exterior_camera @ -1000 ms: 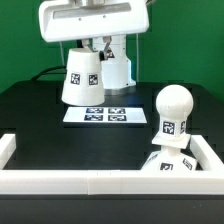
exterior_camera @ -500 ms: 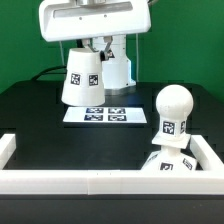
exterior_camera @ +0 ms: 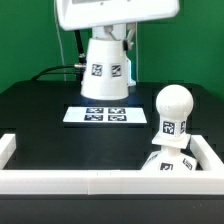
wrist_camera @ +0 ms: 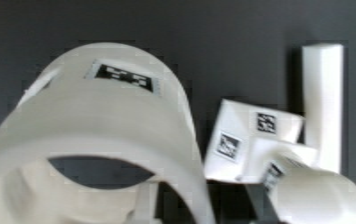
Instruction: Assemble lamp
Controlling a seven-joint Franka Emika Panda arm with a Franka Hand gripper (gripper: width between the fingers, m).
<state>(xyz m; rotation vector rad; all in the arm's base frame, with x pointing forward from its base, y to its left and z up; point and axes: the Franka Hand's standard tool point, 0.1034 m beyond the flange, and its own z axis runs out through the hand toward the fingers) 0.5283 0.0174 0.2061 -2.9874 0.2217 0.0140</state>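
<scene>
The white cone shade (exterior_camera: 105, 68) hangs upright in the air above the marker board (exterior_camera: 105, 115), held from above by my gripper (exterior_camera: 108, 34), which is shut on its upper rim. The wrist mount hides most of the fingers. In the wrist view the shade (wrist_camera: 113, 110) fills much of the picture's left side and hides the fingertips. The ball-topped bulb (exterior_camera: 173, 112) stands upright on the flat square base (exterior_camera: 168, 163) at the front on the exterior view's right. The base (wrist_camera: 255, 135) and the bulb's ball (wrist_camera: 326, 195) also show in the wrist view beside the shade.
A low white wall (exterior_camera: 90, 182) runs along the front of the black table, with side pieces on the left (exterior_camera: 8, 148) and right (exterior_camera: 212, 152). The right piece shows in the wrist view (wrist_camera: 317, 85). Cables lie at the back left (exterior_camera: 55, 70).
The gripper has carried the shade up and toward the exterior view's right. The shade still hangs upright. The bulb and base have not moved.
</scene>
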